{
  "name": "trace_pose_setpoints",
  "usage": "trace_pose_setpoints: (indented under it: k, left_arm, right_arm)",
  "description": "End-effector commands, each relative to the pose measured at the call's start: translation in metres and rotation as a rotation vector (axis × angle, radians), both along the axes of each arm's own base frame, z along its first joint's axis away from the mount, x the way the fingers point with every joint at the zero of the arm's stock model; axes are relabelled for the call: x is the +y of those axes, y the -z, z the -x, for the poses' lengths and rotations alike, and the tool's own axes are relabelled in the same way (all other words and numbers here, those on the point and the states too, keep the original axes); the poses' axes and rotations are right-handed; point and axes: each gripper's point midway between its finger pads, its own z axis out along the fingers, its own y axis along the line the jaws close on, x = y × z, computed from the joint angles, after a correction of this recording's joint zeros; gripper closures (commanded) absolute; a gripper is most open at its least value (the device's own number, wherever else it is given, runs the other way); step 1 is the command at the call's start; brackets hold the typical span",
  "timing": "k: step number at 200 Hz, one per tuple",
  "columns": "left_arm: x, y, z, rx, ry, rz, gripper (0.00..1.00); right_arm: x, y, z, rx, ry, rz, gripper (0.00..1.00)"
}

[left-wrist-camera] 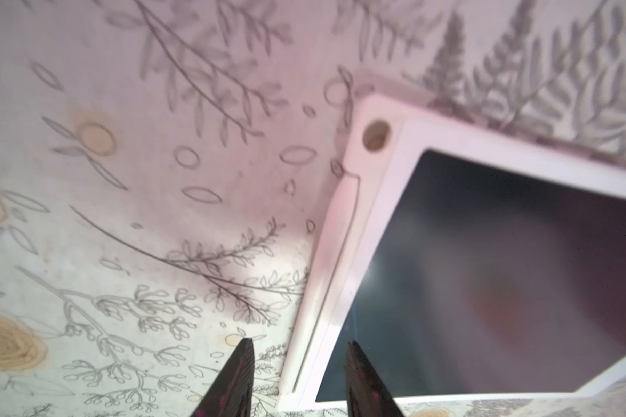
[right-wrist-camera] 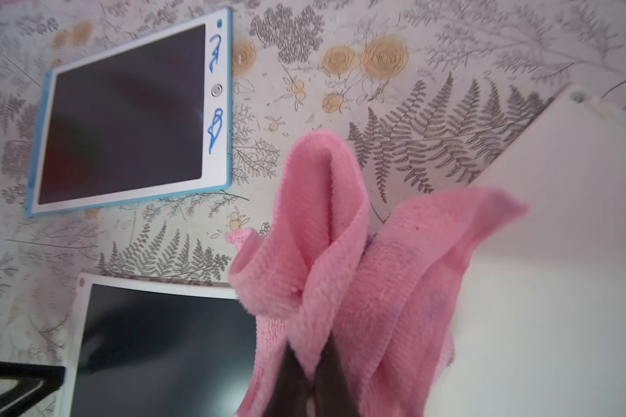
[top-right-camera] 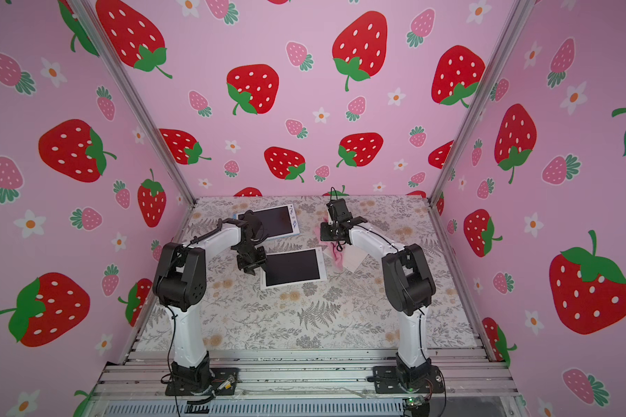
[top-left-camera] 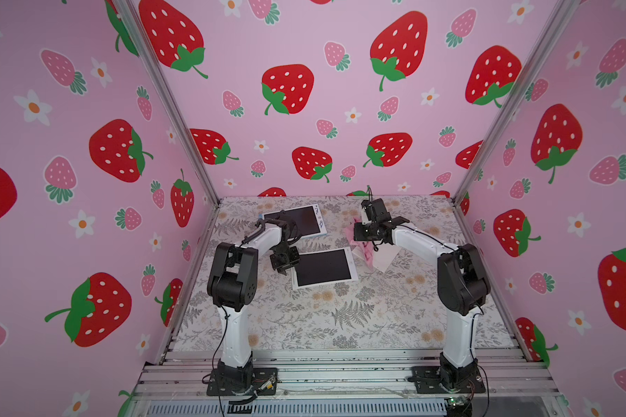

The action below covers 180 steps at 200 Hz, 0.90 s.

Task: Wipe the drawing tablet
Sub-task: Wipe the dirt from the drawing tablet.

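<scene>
while right jaws clamp pink cloth [right-wrist-camera: 322, 234], left jaws parted at edge of white tablet [top-left-camera: 324, 268]

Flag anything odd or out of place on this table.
Blue scribbles mark the white bezel of the blue-edged tablet, beside its dark screen. The white-framed tablet nearer the robot lies askew to the table edge. Nothing looks spilled or broken.
</scene>
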Motion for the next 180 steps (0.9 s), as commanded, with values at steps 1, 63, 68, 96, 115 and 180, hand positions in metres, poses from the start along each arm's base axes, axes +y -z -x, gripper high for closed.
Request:
trace_pose_setpoints:
  k: [1,63,68,96,115,180]
  left_arm:
    - [0.001,0.002,-0.004,0.029,-0.007,0.064,0.59]
    - [-0.001,0.032,0.003,0.092,0.008,0.05,0.64]
    - [-0.001,0.034,0.004,0.096,0.007,0.045,0.64]
    - [-0.004,0.037,0.006,0.101,0.016,0.029,0.65]
    - [-0.005,0.034,0.006,0.092,0.031,0.0,0.64]
    - [-0.01,0.016,0.002,0.038,0.057,-0.047,0.59]
  right_arm:
    - [0.013,0.014,0.004,0.017,-0.023,-0.007,1.0]
    - [0.009,0.069,0.042,0.106,-0.061,0.063,1.0]
    - [0.007,0.073,0.045,0.116,-0.063,0.073,1.0]
    - [0.018,0.089,0.067,0.164,-0.142,0.119,1.0]
    - [0.047,0.089,0.09,0.177,-0.255,0.088,1.0]
    - [0.003,0.092,0.093,0.244,-0.169,0.016,1.0]
